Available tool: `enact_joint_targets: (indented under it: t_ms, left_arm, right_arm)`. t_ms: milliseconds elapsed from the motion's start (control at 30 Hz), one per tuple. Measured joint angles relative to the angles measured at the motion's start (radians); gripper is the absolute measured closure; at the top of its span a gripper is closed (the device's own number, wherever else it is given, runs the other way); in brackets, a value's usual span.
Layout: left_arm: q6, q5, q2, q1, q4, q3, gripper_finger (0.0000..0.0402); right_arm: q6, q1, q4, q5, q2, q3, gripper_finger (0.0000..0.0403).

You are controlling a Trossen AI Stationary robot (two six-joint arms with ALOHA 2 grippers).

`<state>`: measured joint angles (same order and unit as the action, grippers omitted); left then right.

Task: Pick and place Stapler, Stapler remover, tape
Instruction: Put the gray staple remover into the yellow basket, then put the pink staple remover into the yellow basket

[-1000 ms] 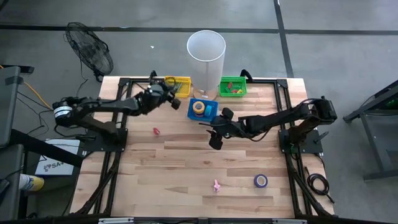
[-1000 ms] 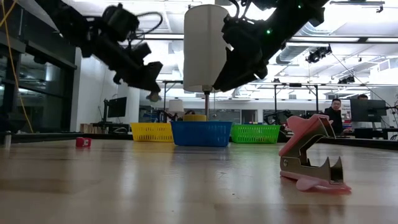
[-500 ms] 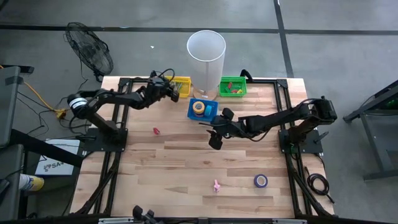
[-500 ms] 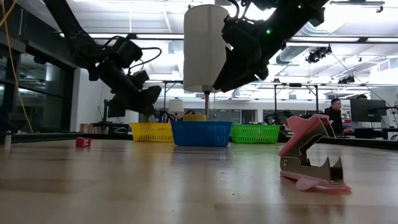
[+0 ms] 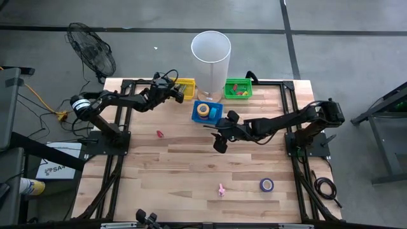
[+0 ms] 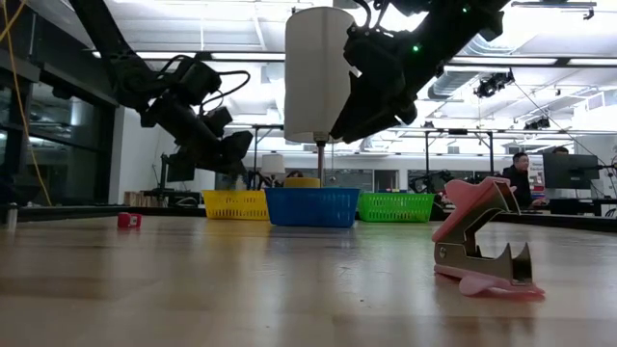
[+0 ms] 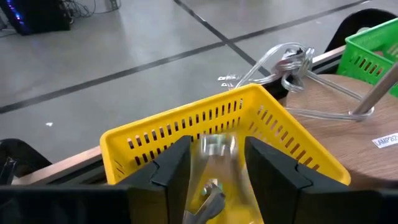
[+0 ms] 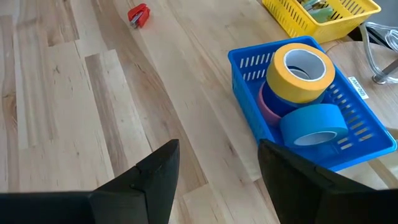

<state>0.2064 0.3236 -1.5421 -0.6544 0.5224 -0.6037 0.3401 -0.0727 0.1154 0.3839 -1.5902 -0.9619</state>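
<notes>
High view, from left to right: the left hand (image 5: 177, 94) hangs right over the yellow basket (image 5: 184, 86) at the counter's (image 5: 191, 165) far edge. In the left wrist view its fingers (image 7: 171, 165) stand apart with a blurred silver-and-clear thing between them, directly above the basket's hollow; whether they grip it or have let it go, I cannot tell. If it is held, the drop is straight down, so this arm needs no sideways shift. A small red stapler (image 5: 159, 133) lies on the counter, near the left arm and well apart from the right. The right hand (image 5: 219, 144) hovers released and empty near the counter's middle, just beside the blue basket (image 5: 208, 112) of tape rolls. The pink remover (image 5: 221, 189) and the purple tape (image 5: 266, 185) lie toward the near edge, closer to the right hand.
</notes>
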Motion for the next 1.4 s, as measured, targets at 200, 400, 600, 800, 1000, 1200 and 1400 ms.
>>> enact_joint_targets:
  t_ms: [200,400,600,800,1000,1200,1400]
  left_arm:
    - [-0.019,0.0,0.0,0.0,0.009,0.0,0.0221]
    - [-0.026,-0.034,0.0,0.0,0.008,0.0,0.018]
    - [-0.026,-0.2,0.027,0.0,0.018,0.0,0.0172]
    - [-0.026,-0.367,0.115,0.0,-0.042,0.0,0.0172]
    - [-0.03,-0.545,0.22,0.024,-0.154,0.0,0.0172]
    - [-0.093,-0.576,0.317,0.13,-0.315,0.0,0.0172]
    - [-0.097,-0.512,0.393,0.278,-0.421,0.0,0.0172]
  right_arm:
    - [0.002,0.0,0.0,-0.001,0.0,0.0,0.0194]
    - [0.019,-0.001,0.002,-0.027,0.0,0.0,0.0194]
    - [0.061,-0.028,0.058,-0.047,0.0,0.0,0.0194]
    - [0.129,-0.065,0.091,-0.093,0.0,0.0,0.0194]
    - [0.113,-0.103,0.145,-0.232,0.0,0.0,0.0194]
    - [0.156,-0.133,0.216,-0.296,0.0,0.0,0.0194]
    - [0.408,-0.133,0.242,-0.398,0.0,0.0,0.0194]
